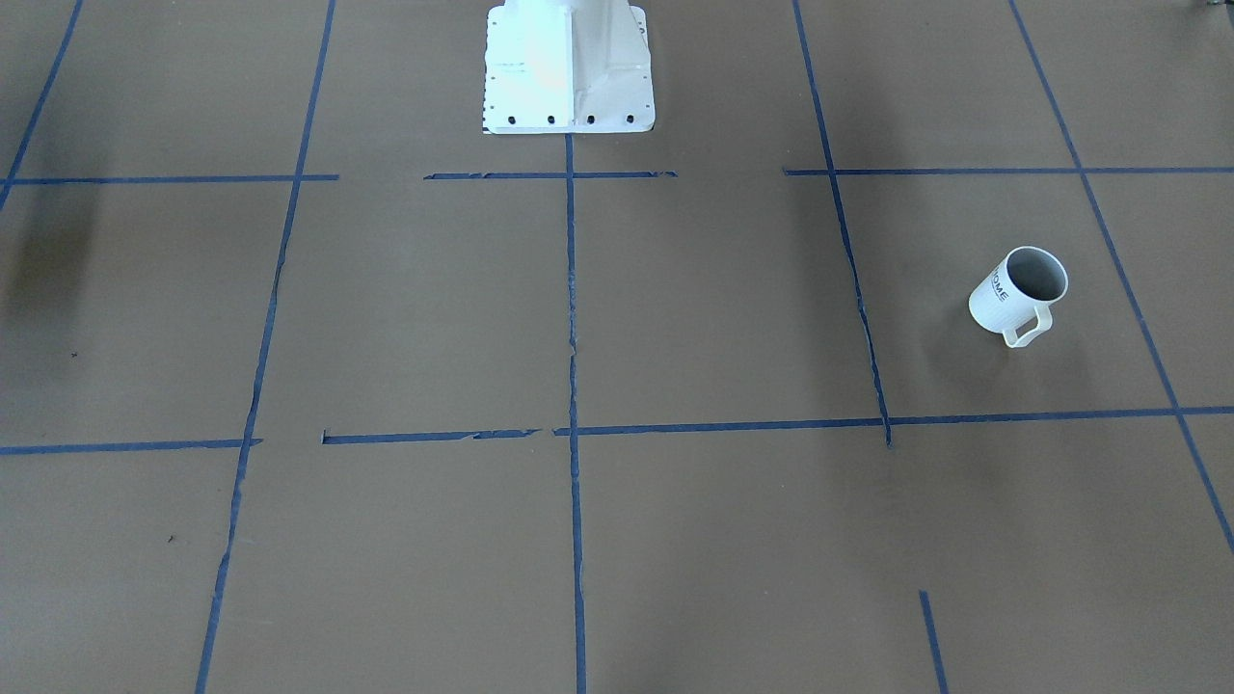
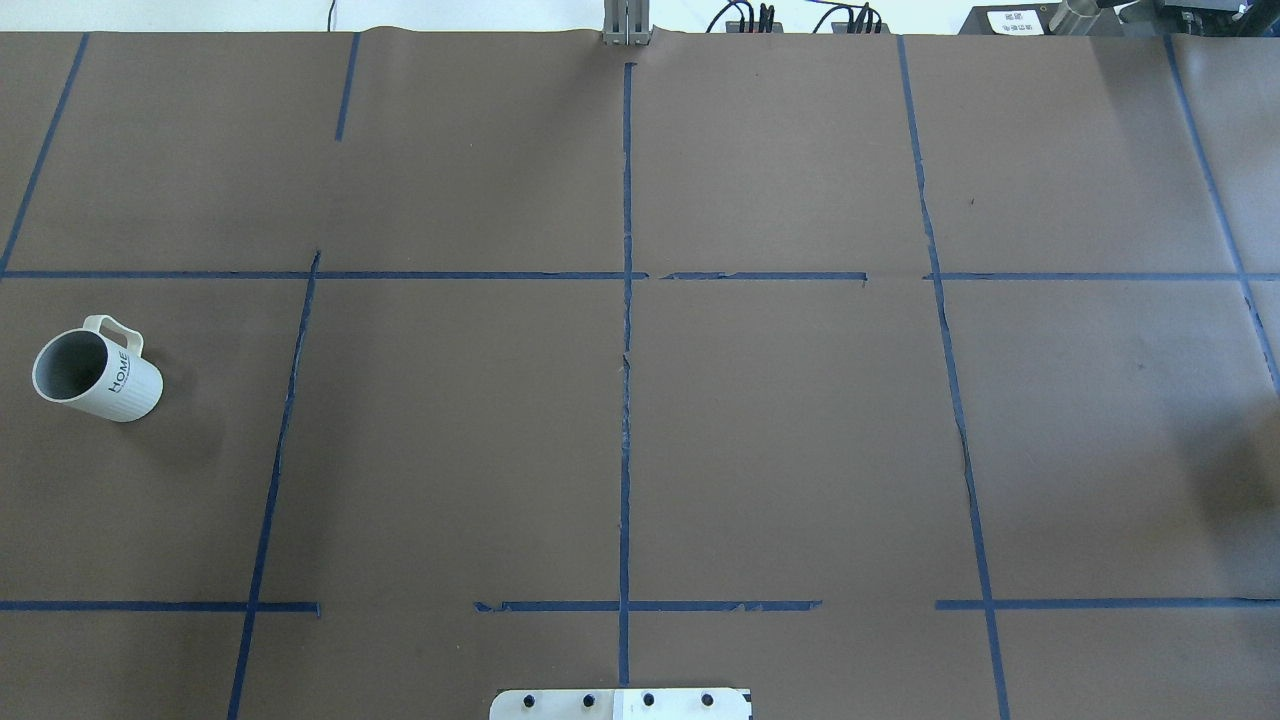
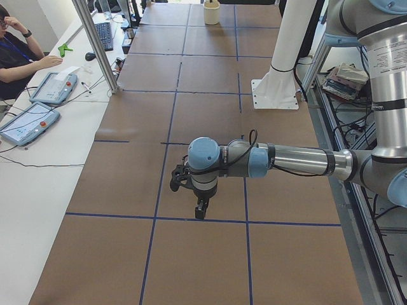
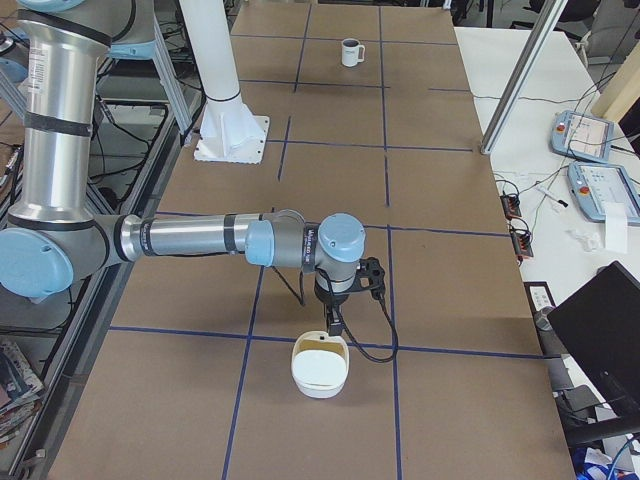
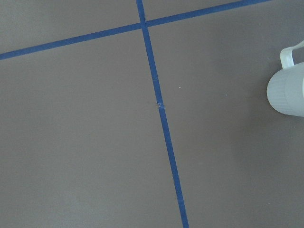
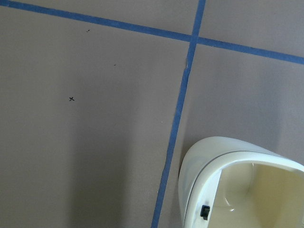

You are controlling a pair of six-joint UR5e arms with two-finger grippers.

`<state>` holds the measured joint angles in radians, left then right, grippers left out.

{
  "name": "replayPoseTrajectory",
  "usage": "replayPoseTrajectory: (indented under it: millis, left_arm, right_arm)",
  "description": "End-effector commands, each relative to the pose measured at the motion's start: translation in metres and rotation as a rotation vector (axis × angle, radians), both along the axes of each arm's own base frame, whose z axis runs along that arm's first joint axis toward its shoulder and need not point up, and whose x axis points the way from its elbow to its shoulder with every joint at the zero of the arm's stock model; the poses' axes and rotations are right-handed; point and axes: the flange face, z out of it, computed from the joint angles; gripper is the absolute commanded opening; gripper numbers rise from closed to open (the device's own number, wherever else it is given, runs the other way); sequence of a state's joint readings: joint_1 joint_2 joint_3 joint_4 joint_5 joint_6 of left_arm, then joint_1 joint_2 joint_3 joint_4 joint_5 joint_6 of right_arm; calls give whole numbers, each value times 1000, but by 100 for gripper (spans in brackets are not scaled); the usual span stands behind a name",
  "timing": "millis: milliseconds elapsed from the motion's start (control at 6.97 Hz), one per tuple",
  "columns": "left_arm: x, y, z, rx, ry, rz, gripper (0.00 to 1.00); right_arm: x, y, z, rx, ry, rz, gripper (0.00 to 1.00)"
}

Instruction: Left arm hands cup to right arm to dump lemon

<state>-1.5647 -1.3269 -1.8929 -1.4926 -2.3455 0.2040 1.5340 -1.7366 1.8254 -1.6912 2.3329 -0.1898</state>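
Note:
The cup (image 2: 97, 372), a white mug lettered "HOME", stands upright at the table's left end. It also shows in the front view (image 1: 1020, 294), far off in the right side view (image 4: 350, 52), and at the right edge of the left wrist view (image 5: 287, 88). Its grey inside shows no lemon; the lemon is hidden or out of view. The left gripper (image 3: 200, 213) points down over the table, and I cannot tell if it is open or shut. The right gripper (image 4: 333, 325) hangs just above a cream bin, and I cannot tell its state either.
The cream bin (image 4: 320, 368) stands on the table's right end and also shows in the right wrist view (image 6: 242, 185). The white robot base (image 1: 569, 67) stands mid-table. An operator (image 3: 13, 51) sits at a side desk with tablets beyond a metal post (image 3: 95, 44).

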Motion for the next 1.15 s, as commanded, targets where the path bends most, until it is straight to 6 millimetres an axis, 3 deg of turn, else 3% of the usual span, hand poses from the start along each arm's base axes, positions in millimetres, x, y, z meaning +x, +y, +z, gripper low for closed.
replayPoseTrajectory:
  millis: [0,287,430,574,717,1004]
  left_arm:
    - [0,0,1,-3,-2,0,100]
    - [4,7,6,-17,-2,12,100]
    - [5,3,-1,3,0,9,100]
    - [5,-7,-25,57,-1,8,100]
    - [6,-31,-49,112,0,8,100]
    - [6,-33,-37,105,4,11,100]
  right_arm:
    - [0,-1,-1,0,1,3,100]
    - [0,-4,-6,6,1,7,100]
    - [0,-4,-7,9,1,6,100]
    - [0,-4,-8,10,1,6,100]
    - [0,-5,-8,14,1,5,100]
    - [-2,-5,-7,10,3,2,100]
